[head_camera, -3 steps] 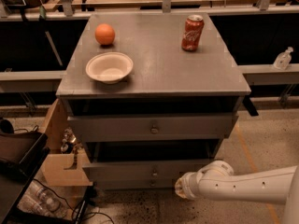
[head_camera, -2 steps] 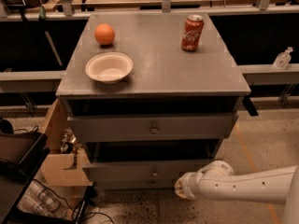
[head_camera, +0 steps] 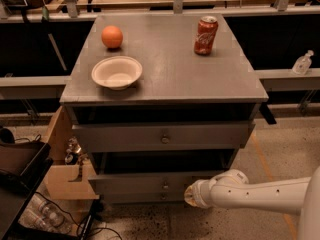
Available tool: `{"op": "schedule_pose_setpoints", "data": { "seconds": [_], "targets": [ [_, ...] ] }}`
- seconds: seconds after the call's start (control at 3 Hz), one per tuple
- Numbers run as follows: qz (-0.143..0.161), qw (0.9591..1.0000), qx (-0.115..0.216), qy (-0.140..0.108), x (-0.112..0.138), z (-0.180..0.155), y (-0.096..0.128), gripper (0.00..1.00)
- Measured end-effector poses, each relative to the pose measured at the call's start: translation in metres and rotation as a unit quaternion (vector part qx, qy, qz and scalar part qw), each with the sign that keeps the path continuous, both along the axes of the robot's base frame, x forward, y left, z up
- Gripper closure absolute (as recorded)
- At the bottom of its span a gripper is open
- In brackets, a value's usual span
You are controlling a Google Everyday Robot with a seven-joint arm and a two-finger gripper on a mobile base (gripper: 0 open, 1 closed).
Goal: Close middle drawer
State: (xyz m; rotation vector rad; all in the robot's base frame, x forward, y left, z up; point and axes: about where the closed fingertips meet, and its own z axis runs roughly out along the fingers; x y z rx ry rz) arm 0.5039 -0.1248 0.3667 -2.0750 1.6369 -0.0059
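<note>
The middle drawer (head_camera: 145, 182) is the low grey front with a small round knob (head_camera: 165, 185), second from the top of the grey cabinet (head_camera: 165, 91). It stands out from the cabinet, with a dark gap above its front. The taller top drawer (head_camera: 160, 136) above it also stands out a little. The lowest drawer's knob (head_camera: 162, 196) shows just below. My gripper (head_camera: 190, 195) is at the end of the white arm (head_camera: 260, 191), which comes in from the right. It is low, at the right end of the middle drawer's front.
An orange (head_camera: 112, 36), a white bowl (head_camera: 116, 72) and a red soda can (head_camera: 205, 35) stand on the cabinet top. A cardboard box (head_camera: 65, 179) and a black case (head_camera: 20, 164) sit to the left. A plastic bottle (head_camera: 302, 62) stands on the right ledge.
</note>
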Motion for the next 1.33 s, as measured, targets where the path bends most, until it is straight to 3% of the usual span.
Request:
{"op": "schedule_pose_setpoints", "data": {
  "seconds": [0.33,1.0,1.33],
  "targets": [
    [0.008,0.9999,0.008,-0.012,0.027,0.001,0.000,1.00],
    [0.015,0.9996,0.009,-0.024,0.058,0.009,-0.009,1.00],
    [0.016,0.9995,0.009,-0.026,0.062,0.011,-0.012,1.00]
  ]
}}
